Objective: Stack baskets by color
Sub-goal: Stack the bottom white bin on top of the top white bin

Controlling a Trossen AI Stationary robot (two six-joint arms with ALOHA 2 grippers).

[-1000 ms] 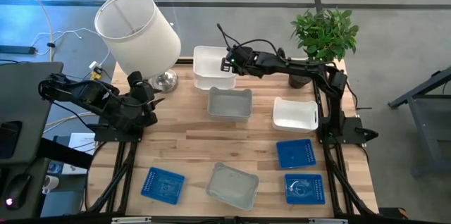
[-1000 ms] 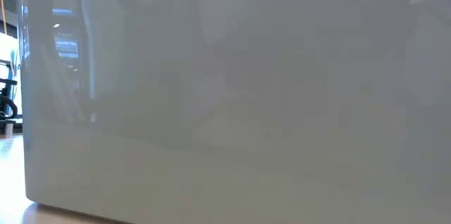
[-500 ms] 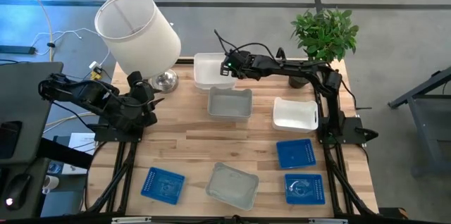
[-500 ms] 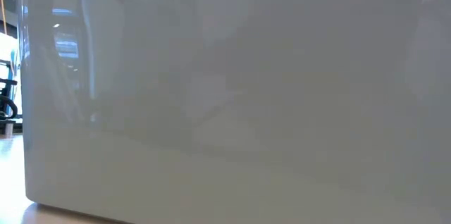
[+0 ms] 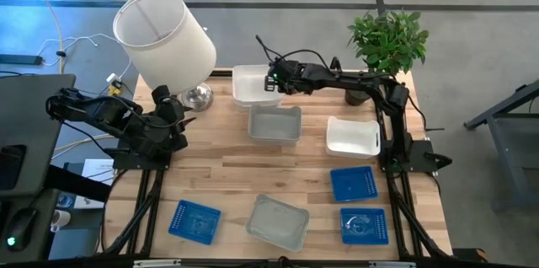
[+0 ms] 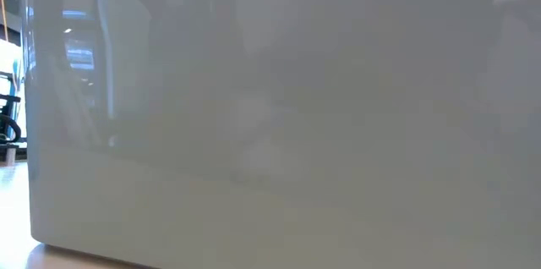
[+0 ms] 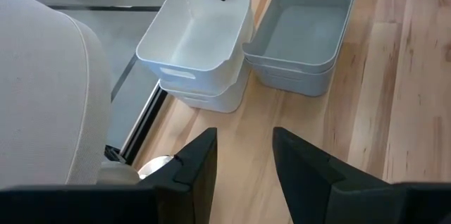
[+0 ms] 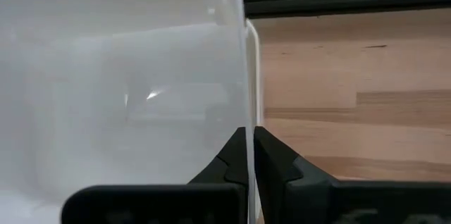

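Two white baskets (image 5: 250,85) stand one in the other at the far middle of the table; the upper one (image 7: 197,30) sits tilted in the lower one (image 7: 208,96). My right gripper (image 5: 271,78) is shut on the upper one's wall. A grey basket pair (image 5: 274,124) stands just nearer, and a third white basket (image 5: 353,136) rests at the right. My left gripper (image 7: 243,157) hangs open over the table's left side, touching nothing. My right gripper pinches the upper white basket's right-hand wall (image 8: 241,76) at its rim, one finger inside the basket and one outside. The fingers (image 8: 232,157) come slanting down from the table's right. The basket sits tilted, partly down in the lower white basket.
Three blue baskets (image 5: 194,220) (image 5: 351,183) (image 5: 364,225) and one grey basket (image 5: 277,222) lie along the near side. A big white lampshade (image 5: 164,39) stands far left, a plant (image 5: 386,42) far right. A translucent wall (image 6: 270,134) fills the low view.
My right gripper, still shut on the white basket's wall, has sunk a little and tipped; the basket has come lower into the white basket beneath it.
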